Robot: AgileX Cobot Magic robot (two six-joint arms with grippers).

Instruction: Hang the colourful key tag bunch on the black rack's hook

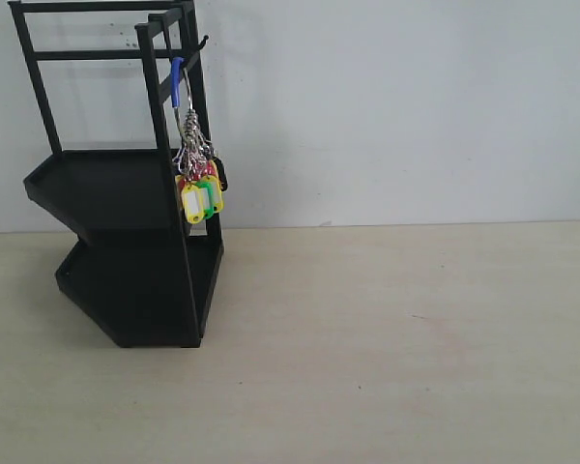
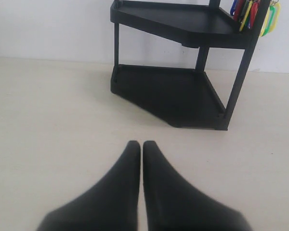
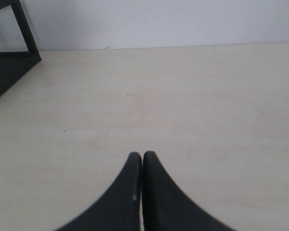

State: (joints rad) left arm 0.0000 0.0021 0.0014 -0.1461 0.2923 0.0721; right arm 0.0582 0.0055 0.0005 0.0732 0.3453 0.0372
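The black rack point(image 1: 116, 242) stands at the left of the exterior view, against the white wall. The colourful key tag bunch point(image 1: 199, 188) hangs by its blue-and-silver ring from the hook point(image 1: 199, 43) on the rack's upper frame. In the left wrist view the rack point(image 2: 173, 91) lies ahead, and the tags point(image 2: 253, 12) show at its upper corner. My left gripper point(image 2: 141, 144) is shut and empty above the table, well short of the rack. My right gripper point(image 3: 142, 155) is shut and empty over bare table. Neither gripper shows in the exterior view.
A light wooden table point(image 1: 396, 338) runs to a white wall point(image 1: 396, 106) behind. A corner of the rack point(image 3: 9, 57) shows at the edge of the right wrist view.
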